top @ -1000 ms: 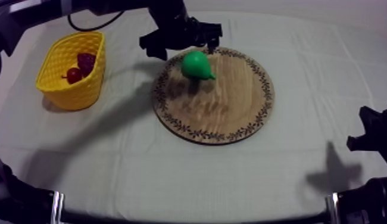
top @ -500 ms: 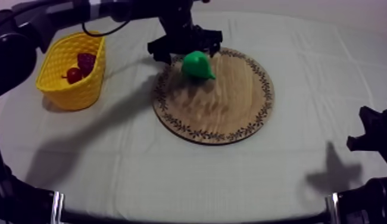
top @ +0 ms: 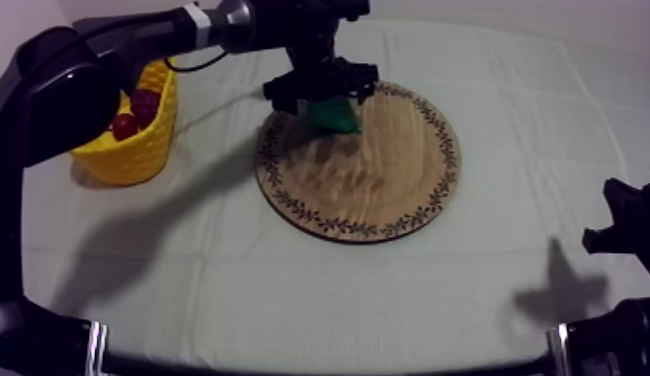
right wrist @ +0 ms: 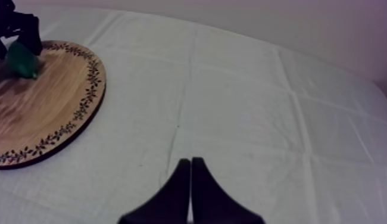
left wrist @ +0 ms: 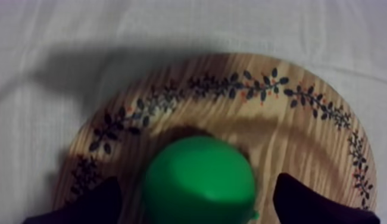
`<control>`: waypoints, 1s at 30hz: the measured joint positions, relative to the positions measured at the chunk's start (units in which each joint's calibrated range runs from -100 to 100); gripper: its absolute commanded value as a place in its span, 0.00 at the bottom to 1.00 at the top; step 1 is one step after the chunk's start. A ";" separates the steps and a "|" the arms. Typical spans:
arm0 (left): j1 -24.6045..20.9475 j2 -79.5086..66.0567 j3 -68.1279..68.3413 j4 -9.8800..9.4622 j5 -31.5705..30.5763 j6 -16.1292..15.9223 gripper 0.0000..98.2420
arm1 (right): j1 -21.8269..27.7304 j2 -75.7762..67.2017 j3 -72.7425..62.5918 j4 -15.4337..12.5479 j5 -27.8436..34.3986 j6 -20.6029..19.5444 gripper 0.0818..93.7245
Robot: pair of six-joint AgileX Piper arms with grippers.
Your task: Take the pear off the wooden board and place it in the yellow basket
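2 black left fingers [left wrist: 83, 205] wide astride smooth green pear [left wrist: 199, 182] on grained board [left wrist: 303, 137]; right fingers [right wrist: 183, 190] together

Board [top: 389, 180] grained wood; pear [left wrist: 199, 182] smooth; cloth [top: 289, 290] matt.

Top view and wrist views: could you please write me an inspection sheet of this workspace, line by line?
Surface: grey-white cloth, creased, covering the table.
Job's things: pear on the wooden board, near its far rim; yellow basket at the left, apart from the board.
Clutter: small red fruit and a darker item, kind unclear, inside the basket.
Grippers: left gripper open, one finger at each side of the pear; right gripper shut, over the cloth at the right.
Cables: a black one at the left arm, near the basket.
Surroundings: plain wall behind the table.
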 measured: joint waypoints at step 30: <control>0.01 6.21 -6.08 -0.21 0.34 -1.12 0.54 | 0.00 0.00 0.00 0.06 0.05 0.07 0.00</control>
